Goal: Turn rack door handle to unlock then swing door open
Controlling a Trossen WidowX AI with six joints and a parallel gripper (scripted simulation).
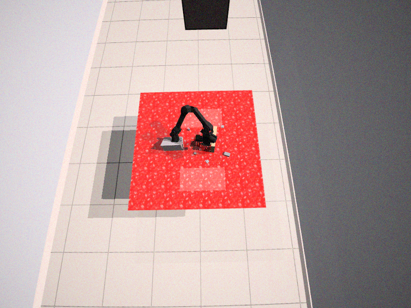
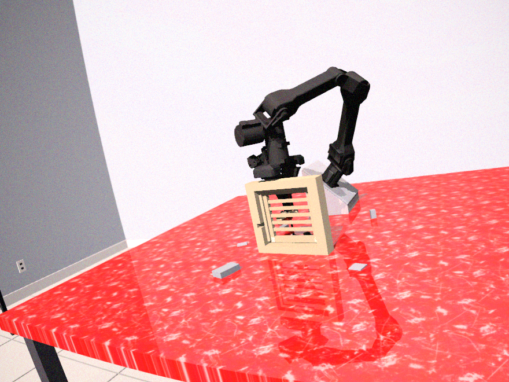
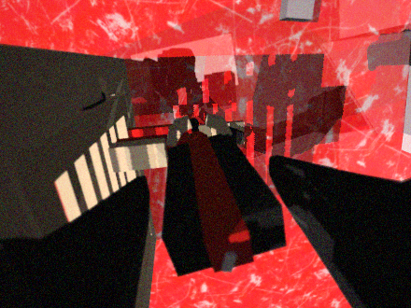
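The beige frame (image 2: 324, 221) (image 1: 214, 143) stands upright on the red table. The slatted door (image 2: 288, 215) shows through its opening; how far it stands open I cannot tell. My gripper (image 3: 208, 170) points down on the arm's side of the frame, with its body above the frame's top in the exterior view. It is open. Its two dark fingers stand on either side of the dark upright handle (image 3: 179, 205), with red table showing in gaps beside it. Touching cannot be ruled out. The handle's exact turn is too dark to tell.
A larger grey block (image 1: 226, 154) (image 2: 225, 270) and a flat grey piece (image 1: 207, 161) (image 2: 358, 267) lie near the frame. Other small grey pieces (image 1: 222, 126) (image 1: 188, 129) (image 2: 372, 213) lie around. The arm's base stands on a pale block (image 1: 172, 144).
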